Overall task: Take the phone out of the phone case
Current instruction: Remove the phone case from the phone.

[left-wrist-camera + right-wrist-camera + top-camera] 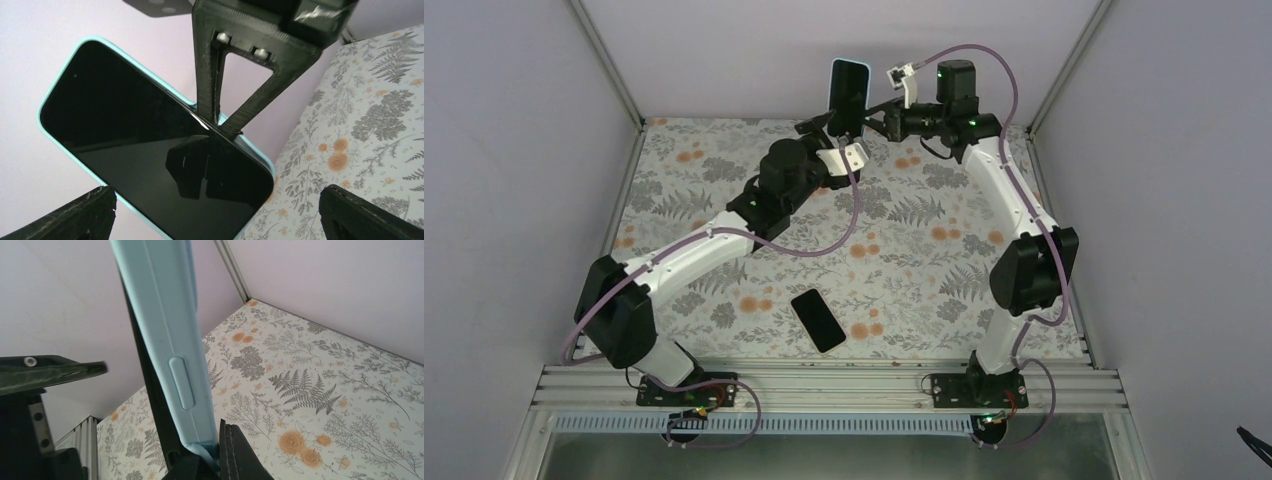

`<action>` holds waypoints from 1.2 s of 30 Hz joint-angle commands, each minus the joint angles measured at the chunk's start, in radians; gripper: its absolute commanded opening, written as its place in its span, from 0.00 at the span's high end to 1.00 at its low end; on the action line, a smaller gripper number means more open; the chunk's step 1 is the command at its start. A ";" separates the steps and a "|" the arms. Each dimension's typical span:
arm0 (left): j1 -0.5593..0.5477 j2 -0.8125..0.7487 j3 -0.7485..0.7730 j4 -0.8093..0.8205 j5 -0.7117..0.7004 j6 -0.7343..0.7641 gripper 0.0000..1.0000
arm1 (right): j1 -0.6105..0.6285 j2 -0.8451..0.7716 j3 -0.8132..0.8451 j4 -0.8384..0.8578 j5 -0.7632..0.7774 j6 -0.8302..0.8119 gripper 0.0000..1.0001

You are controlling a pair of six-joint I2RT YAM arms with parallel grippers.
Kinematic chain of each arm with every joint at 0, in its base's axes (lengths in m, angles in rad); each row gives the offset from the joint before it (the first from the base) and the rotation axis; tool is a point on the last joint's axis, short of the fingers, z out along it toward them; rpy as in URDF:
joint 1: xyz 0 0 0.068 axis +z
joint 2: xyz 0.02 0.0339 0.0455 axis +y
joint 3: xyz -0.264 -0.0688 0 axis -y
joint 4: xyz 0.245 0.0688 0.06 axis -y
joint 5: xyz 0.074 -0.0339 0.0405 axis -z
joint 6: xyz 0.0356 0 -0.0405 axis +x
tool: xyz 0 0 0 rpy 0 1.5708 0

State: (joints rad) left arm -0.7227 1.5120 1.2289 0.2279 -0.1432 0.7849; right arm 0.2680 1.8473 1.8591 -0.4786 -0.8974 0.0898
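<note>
Back wall [754, 50] close behind raised phone case [848, 85]

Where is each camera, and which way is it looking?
Top external: high behind the arms, looking down at the table; both arms show.
Left wrist: on the left arm, facing the phone screen; its own fingers show.
Right wrist: on the right arm, seeing the phone case edge-on; its own fingers show.
All three see the phone case.

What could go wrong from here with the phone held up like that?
Slip: only the right hand pinches the phone case, at one edge; the left hand is open, not touching. It could drop to the table. The right hand's finger is between phone and case, clamping only the case's rim.
</note>
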 commanded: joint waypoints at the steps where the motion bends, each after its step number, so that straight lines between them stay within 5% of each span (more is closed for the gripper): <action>1: -0.006 0.027 0.011 0.144 -0.053 -0.014 0.00 | 0.006 -0.071 -0.040 0.094 0.020 0.032 0.97; 29: -0.007 0.101 0.022 0.228 -0.146 -0.017 0.02 | 0.020 -0.138 -0.106 0.131 -0.015 0.050 0.97; 36: -0.032 0.129 -0.011 0.391 -0.266 0.064 0.04 | 0.031 -0.143 -0.121 0.133 -0.018 0.053 0.97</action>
State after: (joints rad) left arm -0.7349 1.6146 1.2263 0.4408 -0.2920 0.7830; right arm 0.2760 1.7599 1.7512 -0.3931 -0.8680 0.1291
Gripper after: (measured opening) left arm 0.968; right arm 0.052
